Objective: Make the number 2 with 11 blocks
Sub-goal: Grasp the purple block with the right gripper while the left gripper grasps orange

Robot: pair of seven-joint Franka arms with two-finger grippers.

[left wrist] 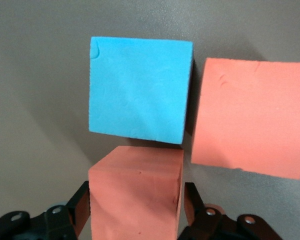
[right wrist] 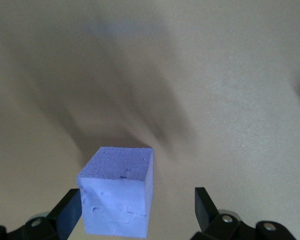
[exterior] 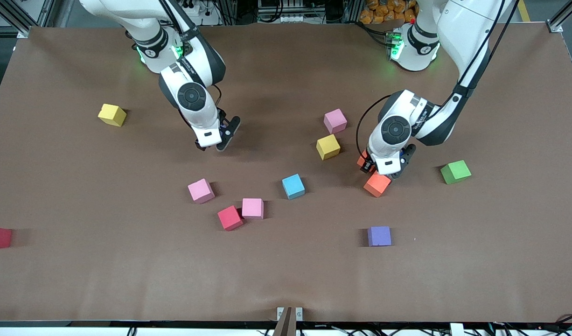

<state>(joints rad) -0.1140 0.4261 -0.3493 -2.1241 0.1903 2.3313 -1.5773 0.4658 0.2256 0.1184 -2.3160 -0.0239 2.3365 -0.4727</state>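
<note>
Your table [exterior: 286, 280] is covered in plain matte brown, slightly rippled at its 6 o'clock edge. Metal framing [exterior: 15, 18] and cables [exterior: 286, 14] run along 12 o'clock.

Your left gripper [exterior: 384, 173] is low at about 3 o'clock on the table, its fingers half closed and clamping an orange block [left wrist: 135, 195]. A blue block [left wrist: 140, 90] and a second orange block [left wrist: 250, 117] lie just beside it, with a green cube [exterior: 455, 171] nearby.

Your right gripper [exterior: 217, 142] is near 11 o'clock, fingers fully spread. A purple block [right wrist: 117, 197] sits below them, not gripped.
</note>
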